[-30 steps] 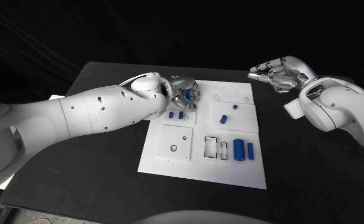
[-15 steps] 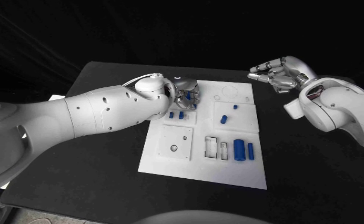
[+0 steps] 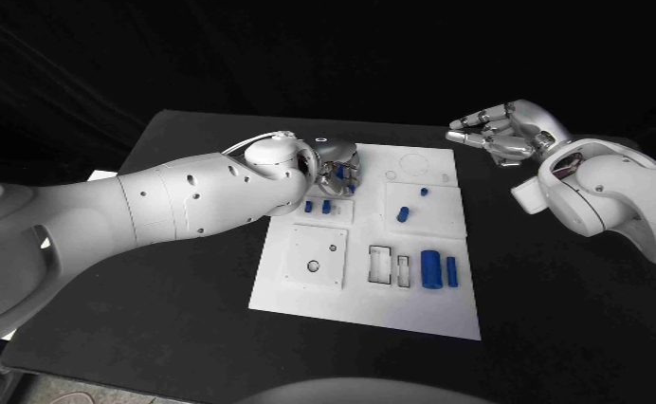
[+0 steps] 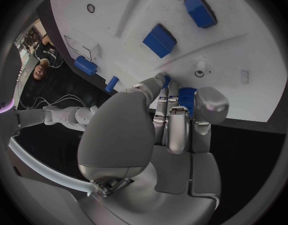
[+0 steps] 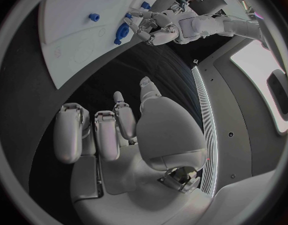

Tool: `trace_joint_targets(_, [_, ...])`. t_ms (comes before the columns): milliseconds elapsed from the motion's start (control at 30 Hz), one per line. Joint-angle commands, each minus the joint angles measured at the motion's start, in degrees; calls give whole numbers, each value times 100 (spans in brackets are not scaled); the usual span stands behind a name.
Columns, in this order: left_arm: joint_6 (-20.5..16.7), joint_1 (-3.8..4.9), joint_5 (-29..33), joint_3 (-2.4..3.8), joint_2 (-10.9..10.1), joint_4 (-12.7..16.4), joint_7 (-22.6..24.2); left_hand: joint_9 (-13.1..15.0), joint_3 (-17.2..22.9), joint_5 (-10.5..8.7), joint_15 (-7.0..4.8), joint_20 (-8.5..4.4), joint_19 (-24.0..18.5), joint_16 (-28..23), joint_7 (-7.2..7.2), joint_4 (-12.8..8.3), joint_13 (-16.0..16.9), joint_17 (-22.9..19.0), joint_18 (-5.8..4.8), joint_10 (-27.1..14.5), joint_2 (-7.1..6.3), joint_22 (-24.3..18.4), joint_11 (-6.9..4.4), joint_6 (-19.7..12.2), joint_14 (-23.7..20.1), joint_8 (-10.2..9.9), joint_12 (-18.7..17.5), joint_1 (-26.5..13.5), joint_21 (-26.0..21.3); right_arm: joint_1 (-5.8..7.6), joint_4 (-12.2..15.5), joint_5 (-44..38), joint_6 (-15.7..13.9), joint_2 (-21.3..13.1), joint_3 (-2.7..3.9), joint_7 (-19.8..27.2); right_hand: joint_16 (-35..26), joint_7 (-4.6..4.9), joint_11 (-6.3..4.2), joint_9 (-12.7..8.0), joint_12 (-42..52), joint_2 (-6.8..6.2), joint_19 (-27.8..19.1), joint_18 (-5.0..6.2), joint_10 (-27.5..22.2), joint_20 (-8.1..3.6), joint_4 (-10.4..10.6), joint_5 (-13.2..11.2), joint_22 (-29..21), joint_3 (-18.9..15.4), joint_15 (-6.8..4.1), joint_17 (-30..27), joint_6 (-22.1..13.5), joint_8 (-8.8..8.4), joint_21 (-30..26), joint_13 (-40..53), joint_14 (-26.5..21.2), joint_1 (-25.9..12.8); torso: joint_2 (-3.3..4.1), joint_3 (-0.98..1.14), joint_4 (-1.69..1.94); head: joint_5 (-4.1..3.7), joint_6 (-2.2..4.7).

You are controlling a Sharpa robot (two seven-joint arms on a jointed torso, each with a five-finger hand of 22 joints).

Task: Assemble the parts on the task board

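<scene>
Fingers (image 4: 181, 120) pinch blue part (image 4: 186, 94) | head view: hidden

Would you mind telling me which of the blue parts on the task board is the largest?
The largest is the thick blue cylinder lying near the board's front edge, right of the rectangular slots; a slimmer blue piece lies beside it.
</scene>
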Motion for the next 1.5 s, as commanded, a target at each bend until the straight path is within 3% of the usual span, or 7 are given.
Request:
trace_joint_targets(33, [181, -5, -45, -4, 15, -1, -32, 2, 68, -4, -15, -35, 129, 39, 13, -13, -14, 11, -48, 73, 0, 24, -12, 62, 327, -44, -43, -33, 42, -3, 7, -6, 73, 4, 1, 49, -36, -12, -5, 7, -18, 42, -34, 117, -45, -23, -1, -22, -5, -20, -13, 827, 36, 29, -23, 334, 454, -14, -1, -1, 3, 5, 4])
trace_joint_targets(367, [93, -8, -45, -6, 23, -2, -31, 29, 486, 6, 102, 43, 136, 97, 89, -313, -51, 54, -84, 460, 112, 161, 1, 325, 331, -98, -222, 101, 142, -3, 9, -6, 69, 6, 1, 57, -32, -13, -5, 7, -2, 56, -33, 117, -34, -24, -1, -15, -4, -27, -14, 833, 36, 30, -23, 344, 455, -5, 3, -5, 5, 14, 0])
trace_joint_targets(800, [-267, -14, 74, 29, -78, 148, 80, 18, 836, 21, 157, 98, 119, 134, 156, -578, -90, 52, -75, 701, 61, 212, 53, 453, 321, -299, -662, -103, 163, -3, 9, -6, 64, 10, 2, 71, -32, -13, -5, 7, 11, 57, -31, 116, -26, -24, -1, -15, 2, -30, -14, 834, 36, 30, -20, 353, 456, -5, 1, -5, 0, 11, 9])
trace_joint_targets(933, [-342, -13, 137, 57, -192, 284, 62, 16, 859, 21, 165, 108, 114, 135, 164, -595, -94, 42, -73, 721, 50, 210, 63, 464, 318, -336, -734, -166, 156, -4, 4, -6, 63, 8, 2, 73, -32, -13, -5, 7, 11, 57, -31, 116, -26, -24, -1, -15, 2, -30, -14, 834, 36, 30, -20, 353, 456, -5, -7, 0, 3, 3, 20])
trace_joint_targets(1233, [-408, 5, 338, 186, -588, 635, 9, 17, 864, 21, 169, 116, 112, 139, 166, -597, -94, 39, -72, 750, 35, 218, 67, 483, 316, -366, -797, -241, 157, -5, 0, -2, 59, -3, 2, 72, -32, -13, -5, 7, 11, 57, -31, 116, -26, -24, -1, -15, 2, -30, -14, 834, 36, 30, -20, 353, 456, -5, -7, -1, 12, 11, 43])
trace_joint_targets(1500, [-395, 24, 528, 224, -979, 868, -18, 18, 863, 21, 170, 119, 112, 140, 164, -603, -92, 34, -73, 772, 20, 231, 65, 497, 315, -380, -828, -275, 166, -6, 1, 1, 53, -16, 2, 68, -32, -13, -5, 7, 11, 57, -31, 116, -26, -24, -1, -15, 2, -30, -14, 834, 36, 30, -20, 353, 456, -5, 0, -7, 11, 19, 56])
